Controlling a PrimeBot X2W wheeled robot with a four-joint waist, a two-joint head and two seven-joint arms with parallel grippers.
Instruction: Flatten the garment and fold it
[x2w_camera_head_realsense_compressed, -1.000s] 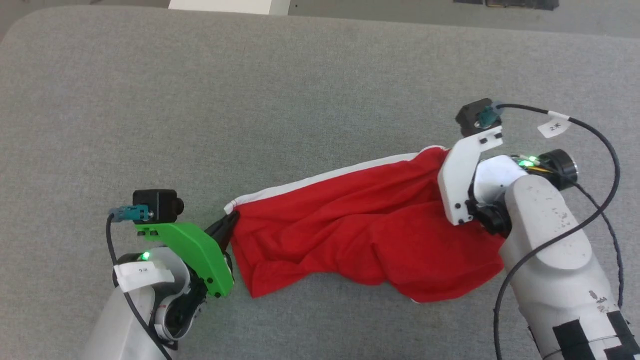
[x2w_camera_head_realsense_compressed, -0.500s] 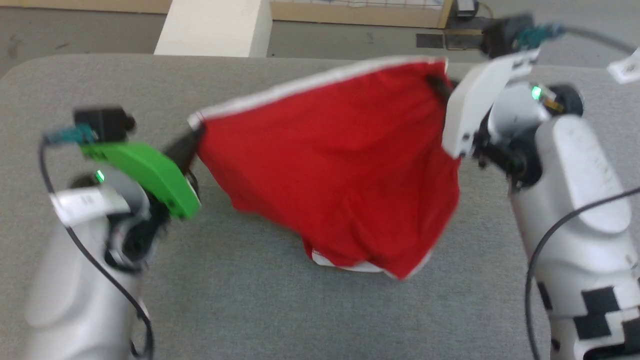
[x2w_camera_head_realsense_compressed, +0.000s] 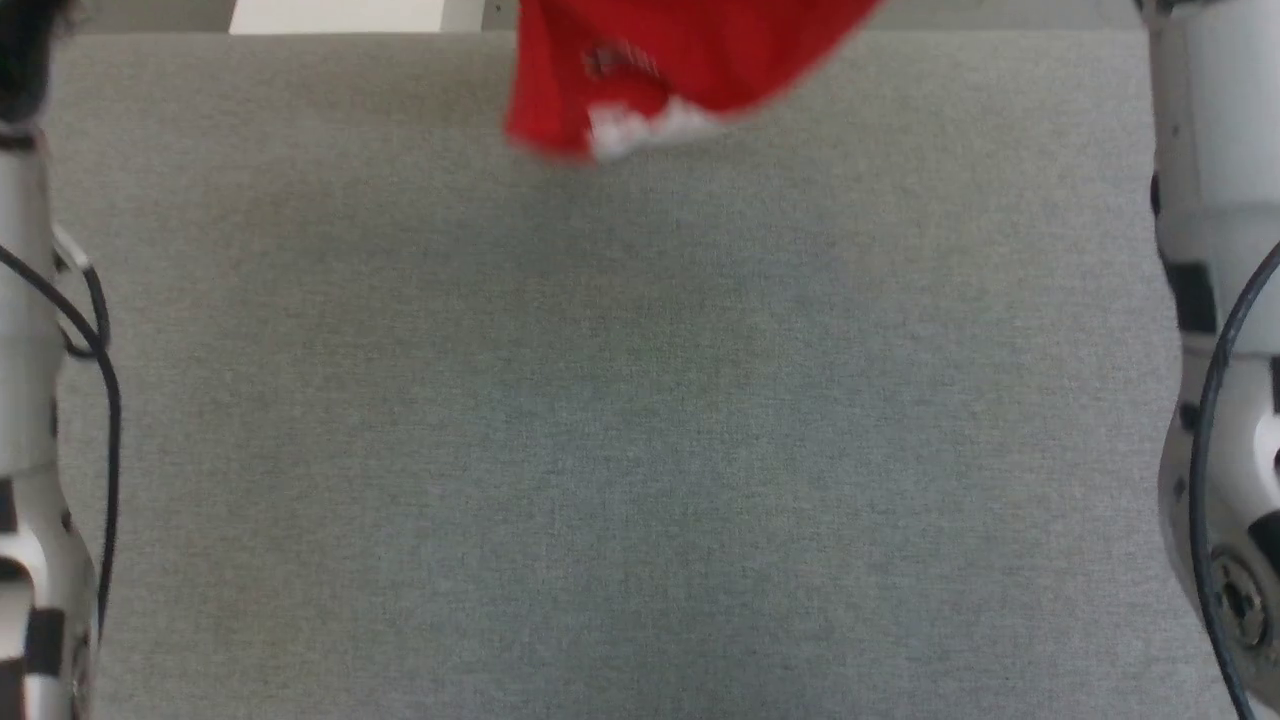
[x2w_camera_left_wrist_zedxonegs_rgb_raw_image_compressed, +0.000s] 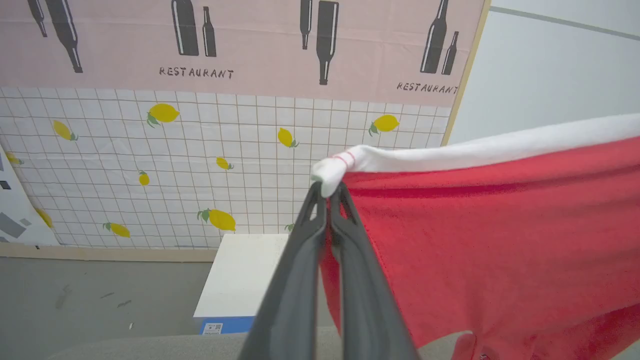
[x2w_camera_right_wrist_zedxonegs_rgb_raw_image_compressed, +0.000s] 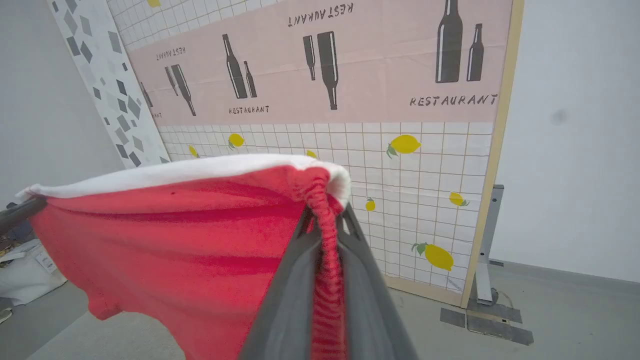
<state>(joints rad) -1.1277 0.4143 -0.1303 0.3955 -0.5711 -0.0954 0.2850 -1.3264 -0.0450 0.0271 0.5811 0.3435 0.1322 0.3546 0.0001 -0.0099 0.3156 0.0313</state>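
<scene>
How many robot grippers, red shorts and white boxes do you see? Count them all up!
grippers: 2, the left gripper and the right gripper, each pinching the waistband
red shorts: 1, held up in the air
white box: 1, on the floor behind
Total: 4

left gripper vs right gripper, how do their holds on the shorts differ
The left gripper nips the shorts by the white waistband's end, at its very tips; the right gripper bites red cloth just under the band. Red cloth shows further down between the left gripper's fingers, hanging behind them, while a bunched red ridge runs down between the right gripper's. Both are shut on the shorts, holding the waistband stretched between them.
</scene>
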